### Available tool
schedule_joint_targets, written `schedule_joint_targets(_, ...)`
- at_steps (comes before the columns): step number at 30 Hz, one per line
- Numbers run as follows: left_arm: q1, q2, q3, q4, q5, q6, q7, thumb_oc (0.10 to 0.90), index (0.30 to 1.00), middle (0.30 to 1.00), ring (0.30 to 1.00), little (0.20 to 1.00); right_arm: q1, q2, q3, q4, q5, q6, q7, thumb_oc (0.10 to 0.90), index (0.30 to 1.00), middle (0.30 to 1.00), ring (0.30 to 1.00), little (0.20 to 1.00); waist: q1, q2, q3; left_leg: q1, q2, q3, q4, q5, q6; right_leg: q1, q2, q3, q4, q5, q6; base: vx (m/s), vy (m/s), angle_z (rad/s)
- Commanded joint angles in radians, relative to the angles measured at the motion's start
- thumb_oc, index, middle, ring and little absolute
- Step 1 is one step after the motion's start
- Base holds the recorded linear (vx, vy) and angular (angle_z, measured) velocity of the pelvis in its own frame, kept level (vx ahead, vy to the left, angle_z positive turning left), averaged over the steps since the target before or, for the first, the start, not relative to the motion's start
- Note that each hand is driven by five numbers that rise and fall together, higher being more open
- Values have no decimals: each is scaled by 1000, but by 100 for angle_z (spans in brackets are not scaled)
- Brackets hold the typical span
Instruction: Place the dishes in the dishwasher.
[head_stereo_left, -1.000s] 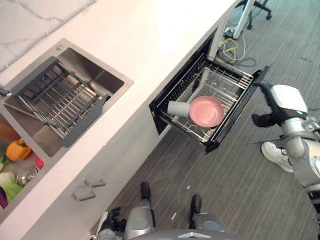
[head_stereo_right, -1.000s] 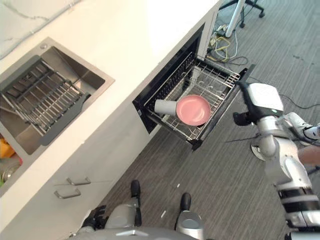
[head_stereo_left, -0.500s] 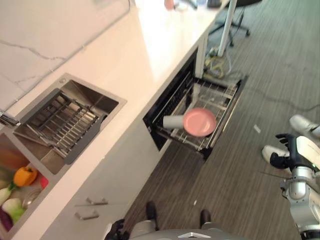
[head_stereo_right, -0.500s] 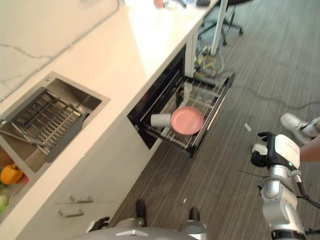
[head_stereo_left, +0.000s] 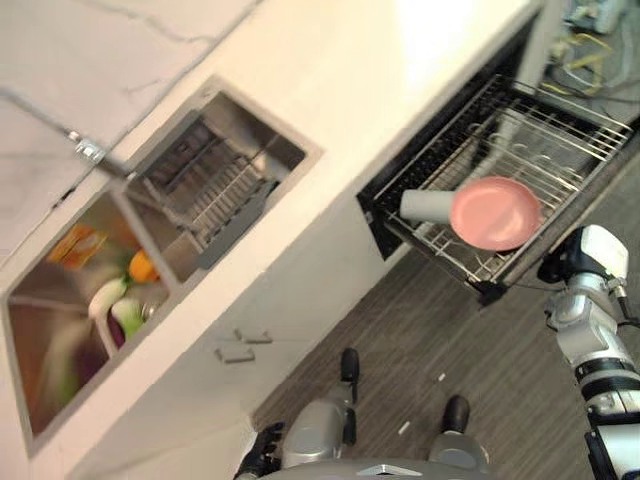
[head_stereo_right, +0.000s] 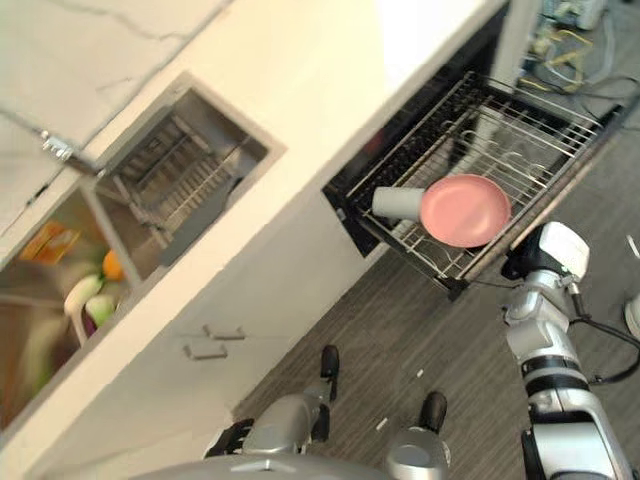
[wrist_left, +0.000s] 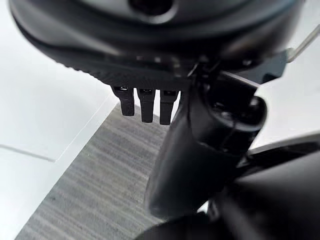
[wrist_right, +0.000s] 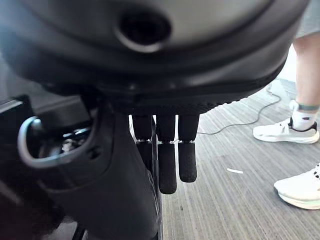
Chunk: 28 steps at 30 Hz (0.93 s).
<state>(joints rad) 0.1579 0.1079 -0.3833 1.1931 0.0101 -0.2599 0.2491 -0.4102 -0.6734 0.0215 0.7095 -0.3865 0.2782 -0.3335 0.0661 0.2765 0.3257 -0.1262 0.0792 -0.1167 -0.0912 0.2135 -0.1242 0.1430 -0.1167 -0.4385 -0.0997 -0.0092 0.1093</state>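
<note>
The far end of the dishwasher rack (head_stereo_left: 520, 130) is running off the head views' right edge, and its inner end is disappearing into the dark under the tabletop (head_stereo_left: 330, 70). A grey cup (head_stereo_left: 425, 205) is lying in the rack with its far end sitting behind the pink plate (head_stereo_left: 494, 213). In the left sink basin (head_stereo_left: 60, 330) the vegetables (head_stereo_left: 125, 300) are smearing into blur, too soft to name. The right robot hand (head_stereo_left: 557, 268) is showing as a small dark shape just beside the rack's front edge, its contact unclear. A person's legs (wrist_right: 305, 65) are being cut off by the right wrist view's top edge.
</note>
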Motion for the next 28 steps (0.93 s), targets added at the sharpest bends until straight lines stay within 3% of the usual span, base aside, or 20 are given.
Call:
schedule_joint_targets(1,-73,28,-75,36,18,-15,17,800,900,900,900,900,-261,-71,92,-115,8,-129,-86,400,300,300,300,300,84,-18,-73,23,41,-42,4,-47,-69,-17,-33,32,12,-37,-5,49,-17,57)
schedule_joint_targets(2,-75,34,-101,34,21,-16,22,800,900,900,900,900,-369,-67,172,13,29,-159,-107,400,300,300,300,300,111,-16,-95,26,32,-78,4,-43,-72,14,-28,-5,12,-50,-10,38,-13,41)
schedule_joint_targets(3,-75,34,-101,34,21,-16,22,800,900,900,900,900,-369,-67,172,13,29,-159,-107,400,300,300,300,300,111,-16,-95,26,32,-78,4,-43,-72,14,-28,-5,12,-50,-10,71,-22,68)
schedule_joint_targets(4,-82,37,-112,48,26,-12,25,800,900,900,900,900,-469,-30,228,89,43,-174,-121,400,300,300,300,300,135,-24,-113,31,25,-104,4,-43,-76,37,-24,-33,12,-58,-14,32,-8,48)
schedule_joint_targets(5,-82,37,-112,48,26,-12,25,800,900,900,900,900,-470,-30,229,90,43,-175,-121,400,300,300,300,300,133,-24,-114,30,25,-105,4,-42,-75,36,-24,-34,12,-58,-14,74,-46,70)
schedule_joint_targets(7,-86,43,-108,67,33,-7,16,800,900,900,900,900,-518,45,273,160,107,-247,-70,400,300,300,300,300,170,-47,-140,36,20,-129,4,-41,-76,65,-17,-60,12,-70,-17,50,-29,41)
schedule_joint_targets(10,-87,47,-80,76,10,-4,8,800,900,900,900,900,-514,65,302,227,128,-296,-73,400,300,300,300,300,201,-65,-164,39,15,-141,4,-43,-75,80,-15,-76,12,-76,-16,61,-21,27)
schedule_joint_targets(12,-88,51,-45,73,-14,-3,0,800,900,900,900,900,-485,90,299,257,153,-334,-89,775,862,862,862,862,220,-81,-183,41,10,-152,4,-44,-75,89,-14,-86,12,-80,-14,77,-28,42)
schedule_joint_targets(13,-98,51,2,79,-55,-2,-25,800,900,900,900,900,-418,130,314,246,139,-351,-98,800,900,900,900,900,227,-103,-193,44,9,-152,4,-49,-74,98,-14,-89,12,-83,-12,59,-22,17)
schedule_joint_targets(15,-98,51,2,79,-55,-2,-25,800,900,900,900,900,-418,130,314,246,139,-351,-98,800,900,900,900,900,227,-103,-193,44,9,-152,4,-49,-74,98,-14,-89,12,-83,-12,50,-19,20)
schedule_joint_targets(16,-91,43,45,79,-144,18,-118,800,900,900,900,900,-370,141,323,229,135,-350,-81,800,900,900,900,900,225,-112,-197,51,11,-147,4,-56,-76,104,-14,-87,12,-90,-12,85,-23,33)
schedule_joint_targets(17,-88,44,150,41,-282,42,-233,800,900,900,900,900,-199,183,311,207,131,-356,-65,800,900,900,900,900,220,-132,-204,60,12,-143,4,-65,-74,109,-15,-87,12,-89,-8,85,-23,33)
schedule_joint_targets(18,-88,44,150,41,-282,42,-233,800,900,900,900,900,-199,183,311,207,131,-356,-65,800,900,900,900,900,220,-132,-204,60,12,-143,4,-65,-74,109,-15,-87,12,-89,-8,57,-4,3)
schedule_joint_targets(19,-91,54,159,47,-257,41,-228,800,900,900,900,900,-148,199,300,213,131,-362,-66,800,900,900,900,900,218,-143,-213,56,9,-143,4,-62,-69,105,-16,-86,12,-83,-6,56,0,-2)
schedule_joint_targets(20,-101,48,208,61,-266,55,-224,800,900,900,900,900,2,251,288,240,128,-380,-66,800,900,900,900,900,207,-166,-220,63,11,-135,4,-71,-64,104,-17,-76,12,-82,-4,77,-4,-7)
schedule_joint_targets(22,-103,42,222,72,-262,62,-221,800,900,900,900,900,56,268,284,273,131,-396,-75,800,900,900,900,900,199,-176,-227,65,13,-129,4,-76,-62,102,-18,-70,12,-81,-2,62,-16,-3)
schedule_joint_targets(25,-120,10,264,103,-245,52,-219,800,900,900,900,900,343,366,273,573,132,-407,-71,800,900,900,900,900,142,-212,-231,94,25,-69,4,-116,-47,80,-24,-10,12,-71,6,51,30,-40)
schedule_joint_targets(28,-118,-7,273,88,-267,45,-227,800,900,900,900,900,433,385,193,653,199,-407,-57,800,900,900,900,900,118,-217,-232,98,26,-56,4,-125,-41,72,-26,7,12,-69,10,23,31,-50)
